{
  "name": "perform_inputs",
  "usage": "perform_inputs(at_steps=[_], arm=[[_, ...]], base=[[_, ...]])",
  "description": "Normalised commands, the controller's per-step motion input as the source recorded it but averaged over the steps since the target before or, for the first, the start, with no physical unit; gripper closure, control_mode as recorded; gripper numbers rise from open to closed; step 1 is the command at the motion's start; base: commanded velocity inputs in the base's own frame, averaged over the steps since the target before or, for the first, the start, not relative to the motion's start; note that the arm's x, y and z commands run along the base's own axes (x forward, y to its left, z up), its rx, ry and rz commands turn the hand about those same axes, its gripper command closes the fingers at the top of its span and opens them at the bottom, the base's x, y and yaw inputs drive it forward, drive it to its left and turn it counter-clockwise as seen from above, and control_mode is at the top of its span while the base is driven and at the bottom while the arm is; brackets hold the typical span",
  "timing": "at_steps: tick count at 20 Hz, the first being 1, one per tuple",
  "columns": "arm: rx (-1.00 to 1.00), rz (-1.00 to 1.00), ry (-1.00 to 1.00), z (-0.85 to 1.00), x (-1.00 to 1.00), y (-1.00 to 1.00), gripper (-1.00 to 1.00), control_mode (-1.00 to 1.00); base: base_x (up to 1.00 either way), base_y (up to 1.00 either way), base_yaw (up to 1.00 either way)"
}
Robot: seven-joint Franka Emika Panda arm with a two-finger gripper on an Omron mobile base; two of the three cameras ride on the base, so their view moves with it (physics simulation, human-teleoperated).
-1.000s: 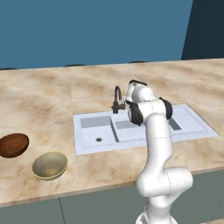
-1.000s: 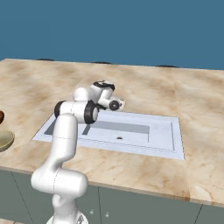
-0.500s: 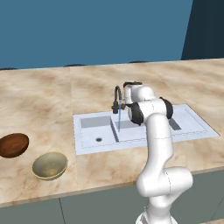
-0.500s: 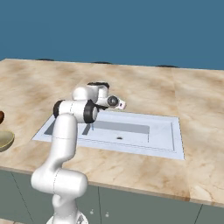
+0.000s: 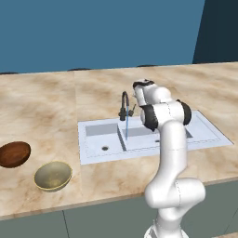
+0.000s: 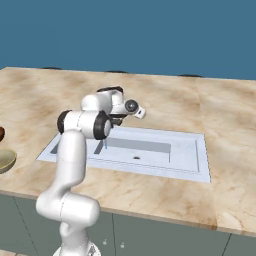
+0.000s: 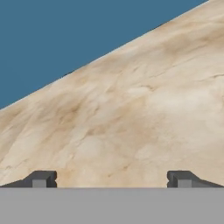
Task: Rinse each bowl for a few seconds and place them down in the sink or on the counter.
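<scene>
Two bowls sit on the counter (image 5: pixel 42 107) left of the sink (image 5: pixel 97 139): a reddish-brown one (image 5: pixel 14 154) and, nearer the front edge, a pale olive-gold one (image 5: pixel 52 175). Both are upright and peek in at the left edge of the right base view, olive (image 6: pixel 6 160) and brown (image 6: pixel 1 134). A thin blue stream of water runs from the dark faucet (image 5: pixel 124 104) into the sink. My gripper (image 5: pixel 137 95) hovers just behind the faucet, far from both bowls. In the hand view its fingertips (image 7: pixel 41 178) stand wide apart, open and holding nothing, over bare counter (image 7: pixel 131 109).
The white sink (image 6: pixel 185 155) has two basins with small drains. Behind the counter rises a blue wall (image 5: pixel 93 32). Grey-green cabinet fronts (image 6: pixel 165 235) run below the counter's front edge. My own arm (image 5: pixel 169 153) stands over the sink's right half.
The hand has shifted only slightly beside the faucet, its jaws staying wide. Neither bowl has moved.
</scene>
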Motion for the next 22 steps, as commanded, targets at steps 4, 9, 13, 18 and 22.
perform_inputs(at_steps=[4,9,13,18,22], arm=[[0.08,0.0,-0.01,0.27,-0.64,-0.06,-1.0,-1.0],[-0.01,0.0,-0.09,0.01,-0.69,0.24,-1.0,-1.0],[0.0,0.01,-0.05,0.14,-0.39,0.1,-1.0,-1.0],[0.0,0.01,0.05,0.43,-0.22,0.0,-1.0,-1.0],[0.02,-0.02,0.16,0.49,-0.16,0.0,-1.0,-1.0]], base=[[0.0,0.0,0.0],[0.0,0.0,0.0],[0.0,0.0,0.0],[0.0,0.0,0.0],[0.0,0.0,0.0]])
